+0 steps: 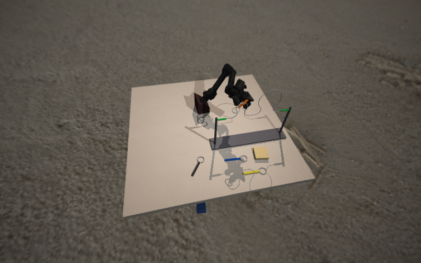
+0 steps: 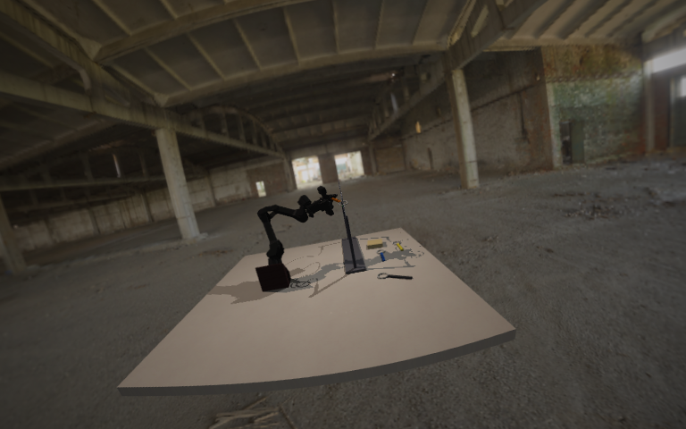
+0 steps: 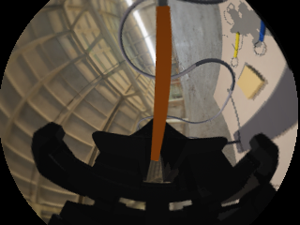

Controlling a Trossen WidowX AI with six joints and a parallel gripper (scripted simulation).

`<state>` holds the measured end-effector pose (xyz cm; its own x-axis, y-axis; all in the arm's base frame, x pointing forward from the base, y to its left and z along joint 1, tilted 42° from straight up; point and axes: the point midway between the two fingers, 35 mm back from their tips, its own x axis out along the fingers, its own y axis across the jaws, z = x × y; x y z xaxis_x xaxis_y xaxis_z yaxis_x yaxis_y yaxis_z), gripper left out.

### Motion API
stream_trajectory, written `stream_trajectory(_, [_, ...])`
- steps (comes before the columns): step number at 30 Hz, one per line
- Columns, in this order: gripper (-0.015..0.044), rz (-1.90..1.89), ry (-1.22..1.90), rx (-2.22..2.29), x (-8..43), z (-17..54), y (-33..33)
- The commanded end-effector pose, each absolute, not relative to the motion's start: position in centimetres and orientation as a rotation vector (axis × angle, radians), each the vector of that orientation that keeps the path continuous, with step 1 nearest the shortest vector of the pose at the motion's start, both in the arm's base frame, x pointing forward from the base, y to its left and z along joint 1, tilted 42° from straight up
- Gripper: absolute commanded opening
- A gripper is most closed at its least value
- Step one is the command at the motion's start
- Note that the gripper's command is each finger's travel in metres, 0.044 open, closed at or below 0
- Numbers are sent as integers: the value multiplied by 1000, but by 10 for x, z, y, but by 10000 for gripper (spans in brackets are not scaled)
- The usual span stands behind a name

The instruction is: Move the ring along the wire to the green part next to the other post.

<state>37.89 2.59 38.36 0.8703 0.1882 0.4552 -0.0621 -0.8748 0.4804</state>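
Observation:
My gripper (image 1: 245, 101) is shut on the orange handle (image 1: 243, 104) and holds it high above the table, along the thin grey wire (image 1: 264, 97) between the two posts. In the wrist view the handle (image 3: 161, 82) runs straight up from my fingers; its ring lies at the top edge and is mostly hidden. The wire's grey loops (image 3: 187, 71) curl right beside the handle; I cannot tell whether they touch. The left post (image 1: 215, 130) carries a green part (image 1: 222, 119), the right post (image 1: 285, 120) another green part (image 1: 284, 110). Both stand on a dark base plate (image 1: 248, 138).
A black-handled ring (image 1: 197, 165), a blue-handled ring (image 1: 235, 159) and a yellow-handled ring (image 1: 253, 171) lie in front of the base plate, with a yellow pad (image 1: 260, 153). My arm's base (image 1: 202, 104) stands behind the left post. A blue square (image 1: 201, 207) lies at the table's front edge.

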Motion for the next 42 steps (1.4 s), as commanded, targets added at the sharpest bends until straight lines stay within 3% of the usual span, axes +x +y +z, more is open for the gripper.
stream_trajectory(1, [-150,699,73,2602,379,385,25])
stream_trajectory(16, [-150,694,90,2554,378,378,44])
stream_trajectory(42, [-150,608,254,2031,373,316,102])
